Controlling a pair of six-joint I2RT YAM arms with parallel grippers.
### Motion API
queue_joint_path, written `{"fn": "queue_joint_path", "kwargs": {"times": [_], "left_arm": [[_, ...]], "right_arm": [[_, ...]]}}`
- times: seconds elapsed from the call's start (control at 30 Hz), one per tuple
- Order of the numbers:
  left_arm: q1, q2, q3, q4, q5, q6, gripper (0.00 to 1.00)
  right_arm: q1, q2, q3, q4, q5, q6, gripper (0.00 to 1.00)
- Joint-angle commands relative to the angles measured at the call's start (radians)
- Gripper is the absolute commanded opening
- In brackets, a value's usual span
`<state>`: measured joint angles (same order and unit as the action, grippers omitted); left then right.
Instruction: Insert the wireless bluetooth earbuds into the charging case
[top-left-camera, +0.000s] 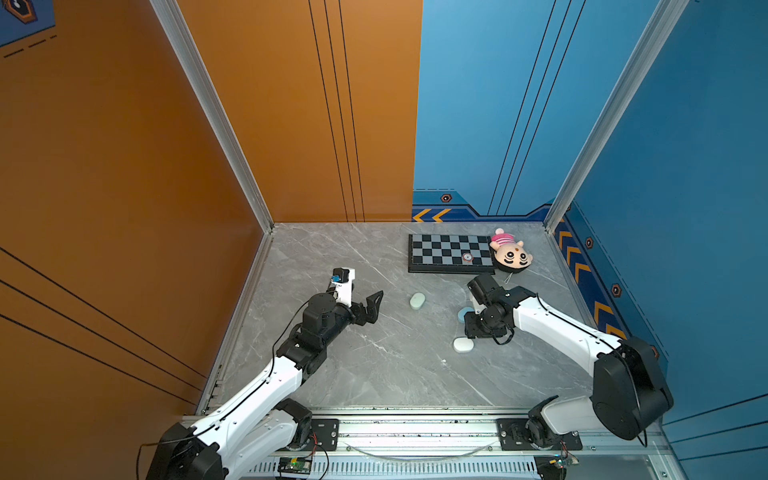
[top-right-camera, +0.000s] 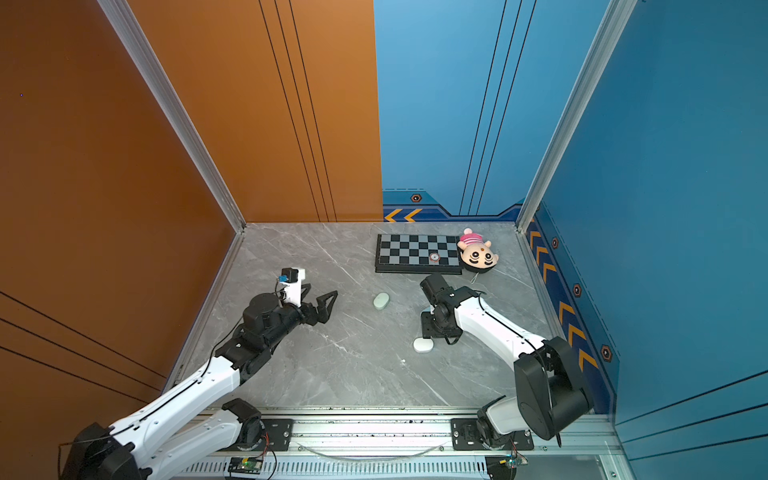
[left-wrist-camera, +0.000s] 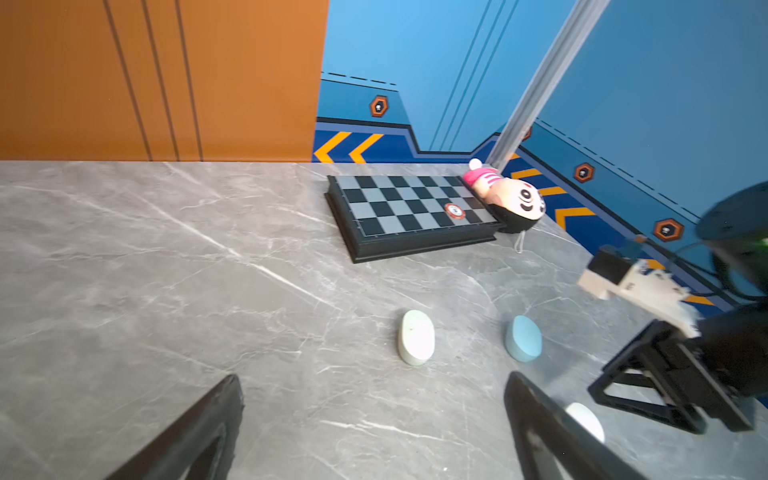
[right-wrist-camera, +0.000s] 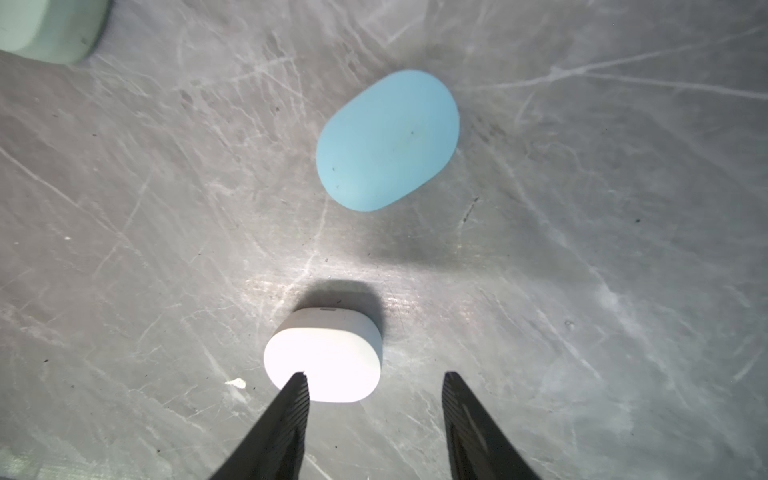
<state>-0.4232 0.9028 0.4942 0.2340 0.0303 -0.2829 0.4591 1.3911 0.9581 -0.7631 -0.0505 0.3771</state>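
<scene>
Three closed charging cases lie on the grey marble table. The mint green case (top-left-camera: 417, 301) (left-wrist-camera: 416, 343) is in the middle. The light blue case (right-wrist-camera: 386, 139) (left-wrist-camera: 523, 338) is half hidden under my right wrist in a top view. The white case (top-left-camera: 463, 345) (right-wrist-camera: 328, 361) is nearest the front. No earbuds show in any view. My right gripper (right-wrist-camera: 375, 375) (top-left-camera: 473, 332) points down, open and empty. One of its fingertips overlaps the white case's edge, and the case lies mostly beyond the gap. My left gripper (left-wrist-camera: 372, 378) (top-right-camera: 322, 291) hangs wide open and empty, left of the mint case.
A black chessboard (top-left-camera: 451, 252) with a small round piece lies at the back right. A plush toy (top-left-camera: 510, 251) lies against its right end. Orange and blue walls enclose the table on three sides, with a metal rail along the front.
</scene>
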Motion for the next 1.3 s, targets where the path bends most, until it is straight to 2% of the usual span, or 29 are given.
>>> {"fn": "queue_joint_path", "kwargs": {"times": [0.0, 0.1, 0.23, 0.33, 0.47, 0.57, 0.63, 0.8, 0.93, 1.0, 1.07, 1.17, 1.23, 1.27], "left_arm": [[0.077, -0.054, 0.036, -0.170, -0.104, 0.046, 0.98], [0.202, -0.088, 0.005, -0.204, -0.174, 0.092, 0.98], [0.385, -0.089, -0.109, -0.124, -0.197, 0.098, 0.98], [0.428, -0.072, -0.210, 0.010, -0.226, 0.119, 0.98], [0.443, 0.002, -0.293, 0.206, -0.257, 0.132, 0.98], [0.445, 0.130, -0.282, 0.315, -0.255, 0.139, 0.98], [0.443, 0.222, -0.240, 0.355, -0.206, 0.152, 0.98], [0.437, 0.434, -0.160, 0.530, -0.144, 0.205, 0.98], [0.438, 0.582, -0.125, 0.615, -0.100, 0.260, 0.98], [0.435, 0.673, -0.141, 0.760, -0.058, 0.279, 0.98], [0.431, 0.651, -0.114, 0.672, -0.067, 0.280, 0.98], [0.435, 0.663, -0.114, 0.689, -0.052, 0.278, 0.98], [0.436, 0.663, -0.114, 0.688, -0.051, 0.279, 0.98], [0.436, 0.663, -0.113, 0.690, -0.053, 0.279, 0.98]], "right_arm": [[-0.063, -0.122, 0.067, 0.047, 0.044, -0.115, 0.55], [-0.158, -0.252, 0.007, 0.203, 0.055, -0.216, 0.55], [-0.265, -0.455, -0.235, 0.535, 0.102, -0.319, 0.56], [-0.322, -0.555, -0.405, 0.708, 0.101, -0.385, 0.56], [-0.401, -0.544, -0.512, 0.771, 0.105, -0.377, 0.57], [-0.443, -0.505, -0.588, 0.908, 0.094, -0.329, 0.58], [-0.460, -0.460, -0.635, 1.032, 0.086, -0.299, 0.58], [-0.481, -0.280, -0.705, 1.353, 0.104, -0.260, 0.59], [-0.491, -0.120, -0.684, 1.556, 0.089, -0.242, 0.60], [-0.493, -0.049, -0.644, 1.594, 0.057, -0.263, 0.60], [-0.487, 0.025, -0.629, 1.628, 0.046, -0.298, 0.60], [-0.485, 0.180, -0.641, 1.830, 0.039, -0.284, 0.63], [-0.478, 0.138, -0.578, 1.626, 0.061, -0.304, 0.67], [-0.458, 0.153, -0.585, 1.666, 0.102, -0.309, 0.77]]}}
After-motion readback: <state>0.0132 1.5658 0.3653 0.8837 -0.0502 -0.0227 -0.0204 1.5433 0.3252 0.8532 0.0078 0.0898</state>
